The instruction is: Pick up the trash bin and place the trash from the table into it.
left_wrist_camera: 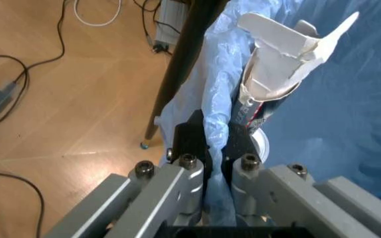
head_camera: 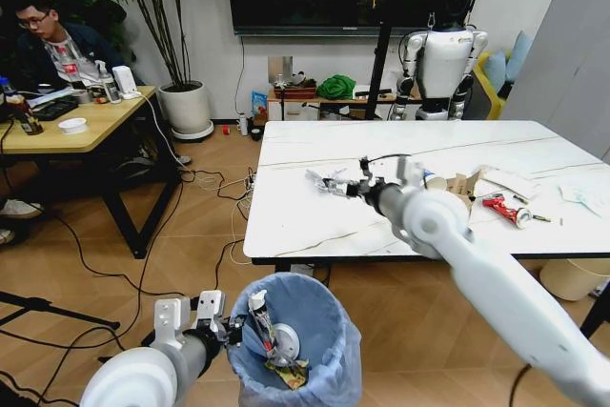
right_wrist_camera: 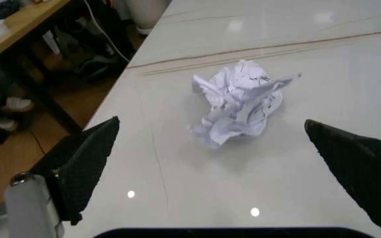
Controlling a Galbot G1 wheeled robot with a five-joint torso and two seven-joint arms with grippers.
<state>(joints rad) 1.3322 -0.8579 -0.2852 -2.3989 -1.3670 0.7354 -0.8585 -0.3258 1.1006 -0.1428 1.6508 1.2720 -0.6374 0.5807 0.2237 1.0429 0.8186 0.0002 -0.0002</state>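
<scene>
Bin: trash bin (head_camera: pixel 329 350) with blue bag sits at 6 o'clock in the head view, below the table's near edge; a tube and wrappers lie inside.
Left gripper (left_wrist_camera: pixel 217 148): clenched on the bin's bag-covered rim, at the bin's 9 o'clock.
Right gripper (right_wrist_camera: pixel 217 163): jaws spread wide over the table (head_camera: pixel 286 207), crumpled white paper (right_wrist_camera: pixel 238 101) between the fingertips, untouched.
Table litter: cardboard scraps (head_camera: pixel 464 183), red tube (head_camera: pixel 503 208) and paper packets (head_camera: pixel 581 195) at 3 o'clock of the paper.
</scene>
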